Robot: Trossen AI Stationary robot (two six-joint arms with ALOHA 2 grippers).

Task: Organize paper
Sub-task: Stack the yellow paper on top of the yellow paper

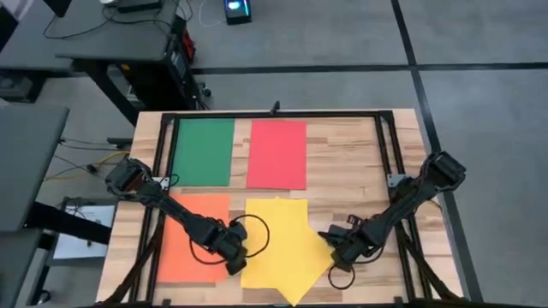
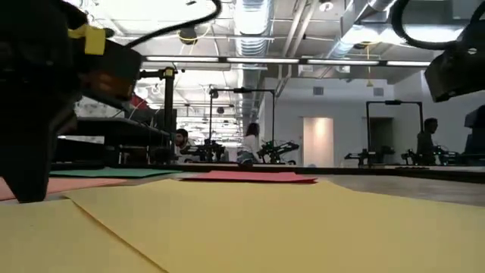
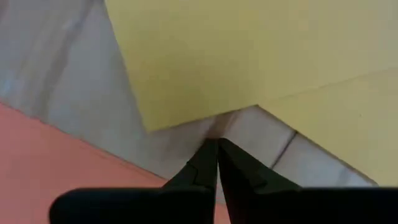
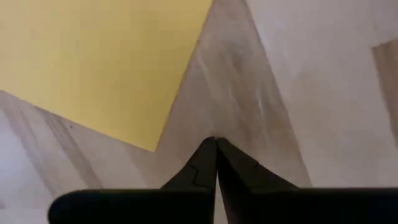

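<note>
Left end effector and right end effector, both closed and empty, flank the skewed overlapping yellow sheets near the desk front, apparently for squaring; green sheet, red sheet and orange sheet lie flat.

two dark jointed arms with looping black cables, tapered black fingers, and a yellow tag.

Five sheets of paper lie on the table in two rows, two at the far edge, three nearer, between the grippers.
</note>
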